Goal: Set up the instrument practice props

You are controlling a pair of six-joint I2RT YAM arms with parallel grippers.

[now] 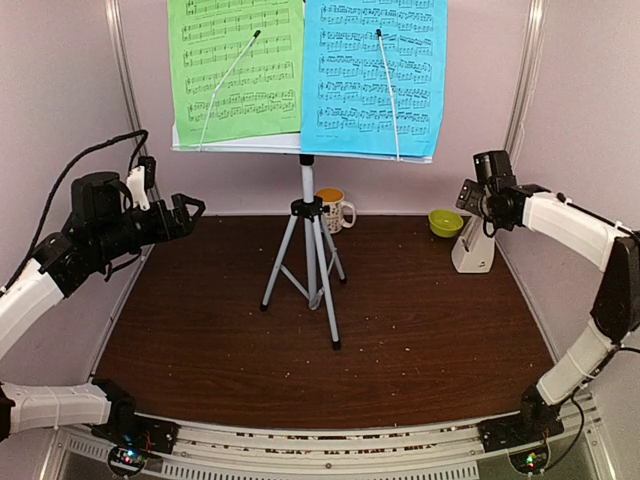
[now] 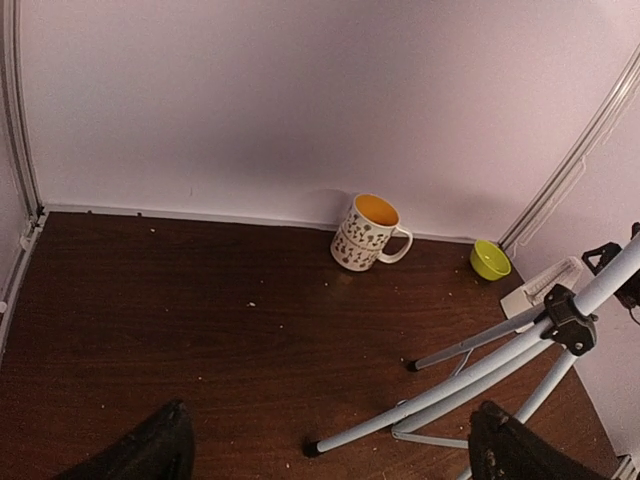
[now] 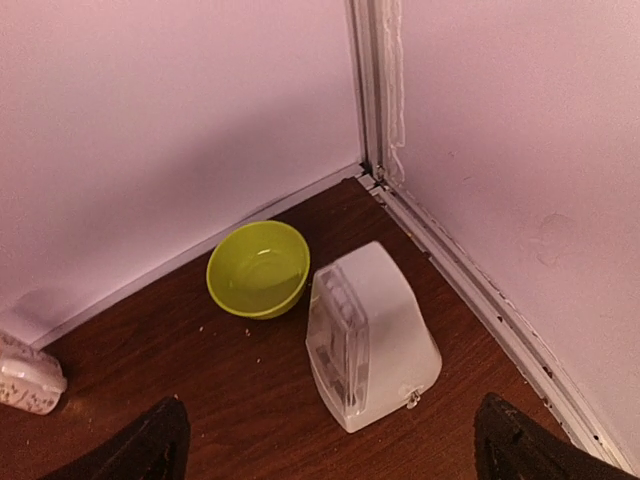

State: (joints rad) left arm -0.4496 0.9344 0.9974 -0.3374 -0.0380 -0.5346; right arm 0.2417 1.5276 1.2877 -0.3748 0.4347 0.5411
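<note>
Music stand [image 1: 307, 215] mid-table; metronome [image 1: 472, 250] at its 3 o'clock (upright). Left gripper [image 1: 192, 216] and right gripper [image 1: 466, 196]: jaws wide, empty.

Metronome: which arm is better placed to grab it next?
Likely right: the open right gripper hangs over the metronome in the far right corner; the left gripper is beyond the tripod.

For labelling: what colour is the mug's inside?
Orange-yellow mug interior, clearest in the left wrist view.

The left arm [image 1: 25, 300] and right arm [image 1: 570, 225] are white with black joints. The left gripper [image 1: 192, 215] is black; 1 thin black cable [image 1: 70, 170] arcs over that arm.
</note>
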